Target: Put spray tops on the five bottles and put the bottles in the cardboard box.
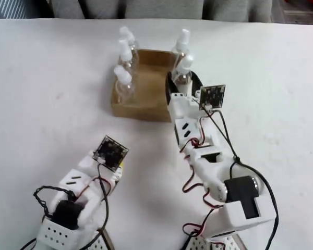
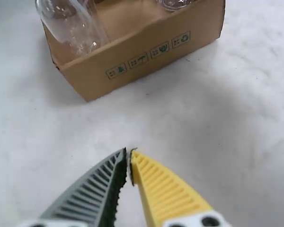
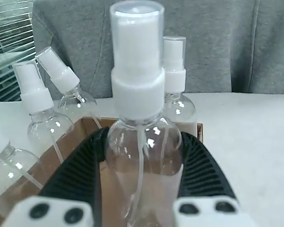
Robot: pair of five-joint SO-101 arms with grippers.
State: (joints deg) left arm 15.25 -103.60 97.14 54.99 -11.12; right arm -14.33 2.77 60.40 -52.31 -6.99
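White table [image 1: 52, 104], with grey fabric [image 3: 227, 47] along its far edge.

1. Held bottle [image 3: 141, 109]: clear and upright, fitted with a white spray top [image 3: 136, 56] under a clear cap. It is at the right side of the box [image 1: 141, 112]. Whether its base rests on the box floor cannot be told.
2. Right gripper [image 3: 143, 151]: the black fingers [image 3: 80, 165] are pinching the held bottle on both sides of its body, below the shoulder.
3. Far-right bottle [image 1: 181, 40]: stands just behind the held bottle at the far right corner of the box, spray top fitted.
4. Left side of the box, all with spray tops fitted:
   - near-left bottle [image 1: 122, 79]
   - mid-left bottle [image 1: 125, 53]
   - far-left bottle [image 1: 127, 35], which leans in the right wrist view
5. Box: brown cardboard, open at the top, at the centre of the table.
6. Left gripper [image 2: 129, 156]: the grey and yellow fingers are pressed together at the tips and grip nothing. It sits over bare table on the near side of the box, apart from it.
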